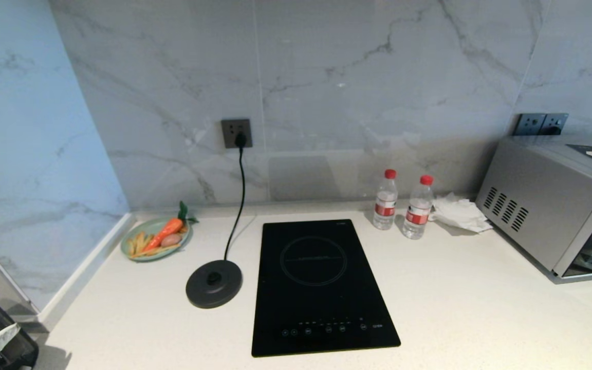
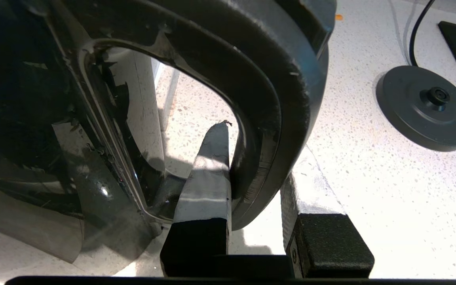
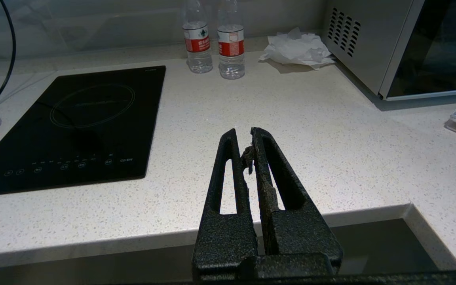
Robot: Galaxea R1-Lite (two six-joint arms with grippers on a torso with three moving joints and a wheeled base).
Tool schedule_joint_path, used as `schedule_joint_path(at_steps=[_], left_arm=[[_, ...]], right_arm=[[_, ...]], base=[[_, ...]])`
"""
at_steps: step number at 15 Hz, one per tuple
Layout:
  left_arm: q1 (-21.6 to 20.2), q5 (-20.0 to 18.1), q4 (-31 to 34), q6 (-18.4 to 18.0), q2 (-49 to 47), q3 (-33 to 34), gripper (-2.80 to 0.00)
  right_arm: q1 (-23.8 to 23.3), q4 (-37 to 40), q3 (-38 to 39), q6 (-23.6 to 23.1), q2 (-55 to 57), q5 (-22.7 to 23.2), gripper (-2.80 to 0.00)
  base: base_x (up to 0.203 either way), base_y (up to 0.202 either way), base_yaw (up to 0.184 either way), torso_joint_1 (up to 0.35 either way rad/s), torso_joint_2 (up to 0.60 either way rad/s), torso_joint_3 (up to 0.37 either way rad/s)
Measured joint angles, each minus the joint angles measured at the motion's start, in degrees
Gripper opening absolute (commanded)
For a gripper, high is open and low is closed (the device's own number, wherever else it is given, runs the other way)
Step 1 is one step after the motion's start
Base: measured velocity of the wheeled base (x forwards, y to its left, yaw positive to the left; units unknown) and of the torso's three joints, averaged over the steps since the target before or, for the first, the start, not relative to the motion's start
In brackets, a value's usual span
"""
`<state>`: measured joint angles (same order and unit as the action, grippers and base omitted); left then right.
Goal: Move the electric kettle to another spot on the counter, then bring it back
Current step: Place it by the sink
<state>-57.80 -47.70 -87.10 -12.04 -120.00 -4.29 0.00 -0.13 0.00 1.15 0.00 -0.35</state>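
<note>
Here, you see this:
Left gripper (image 2: 251, 158): clamped on the electric kettle's (image 2: 54, 118) loop handle, one finger through the loop.
Kettle: off its base disc (image 1: 214, 283), over the counter (image 2: 390, 198); body cut off.
Right gripper (image 3: 247, 148): fingers together, empty.

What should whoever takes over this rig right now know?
Left pincer: shut on the kettle handle, one finger through the loop, one outside.
Right pincer: shut, empty, parked over the counter edge.
Kettle: off its base, at the counter's left end, partly out of the head view; whether it is lifted or resting is unclear.
Base: bare, beside the hob.
Done: kettle taken off the base.
Left: bring it back onto the base and let go.
</note>
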Motion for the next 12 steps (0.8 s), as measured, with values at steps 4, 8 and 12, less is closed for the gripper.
schedule_joint_path(at_steps=[4, 8, 12], left_arm=[[0.2, 0.0, 0.0, 0.0, 1.0, 0.8, -2.8], [0.5, -0.1, 0.1, 0.3, 2.8, 1.5, -2.8], [0.9, -0.2, 0.0, 0.2, 3.7, 2.0, 0.0]], right_arm=[[0.0, 0.0, 0.0, 0.0, 0.0, 0.0, -2.8], [0.0, 0.0, 0.0, 0.0, 0.0, 0.0, -2.8], [0.0, 0.0, 0.0, 0.0, 0.0, 0.0, -2.8]], base=[[0.0, 0.0, 0.0, 0.0, 0.0, 0.0], [0.0, 0.0, 0.0, 0.0, 0.0, 0.0], [0.0, 0.0, 0.0, 0.0, 0.0, 0.0]])
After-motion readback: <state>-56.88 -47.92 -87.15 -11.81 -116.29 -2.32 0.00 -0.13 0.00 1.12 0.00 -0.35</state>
